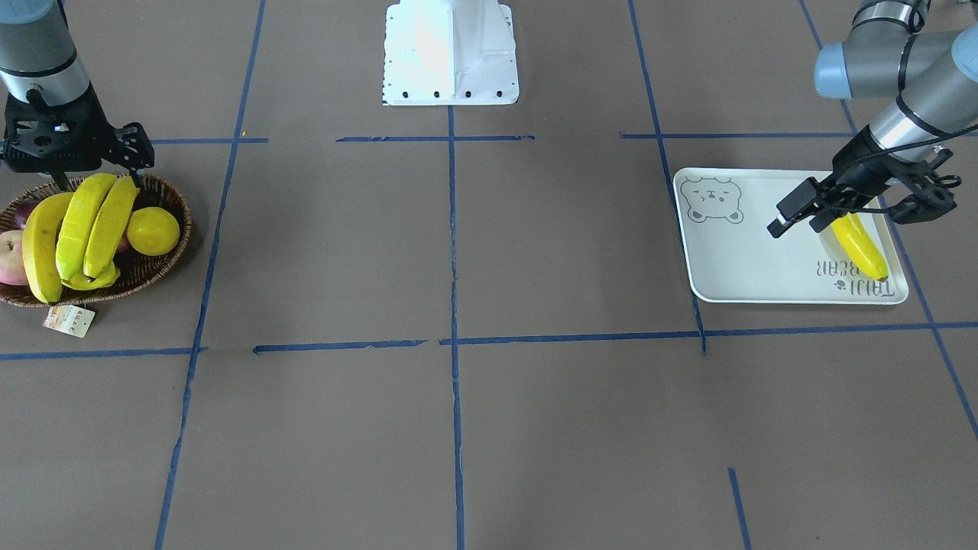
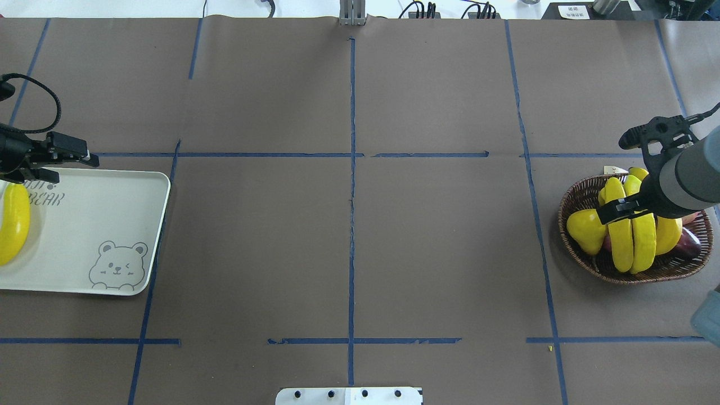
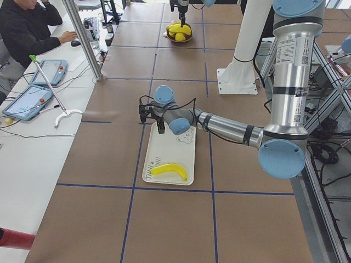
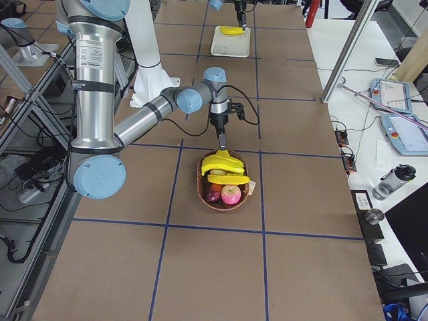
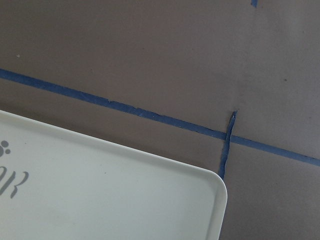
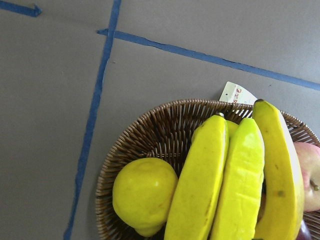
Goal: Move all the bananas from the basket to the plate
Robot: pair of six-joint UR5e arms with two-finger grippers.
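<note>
One banana (image 1: pixel 863 248) lies flat on the white bear-print plate (image 1: pixel 749 252), near the lettered end. My left gripper (image 1: pixel 856 206) hovers well above the banana's far end, open and holding nothing; in the exterior left view the banana (image 3: pixel 169 171) lies clear of it. More bananas (image 1: pixel 42 244) lie side by side across the brown wicker basket (image 1: pixel 183 229). My right gripper (image 1: pixel 98 177) hangs open right over them, its fingers straddling their upper ends. The right wrist view shows the bananas (image 6: pixel 280 175) and the basket rim (image 6: pixel 150 130) close below, without fingers.
A round yellow fruit (image 1: pixel 153 231) and a red apple (image 1: pixel 11 256) share the basket, and a paper tag (image 1: pixel 69 321) hangs off its rim. The robot's white base (image 1: pixel 451 53) stands at the table's edge. A person (image 3: pixel 27 27) sits beside the table.
</note>
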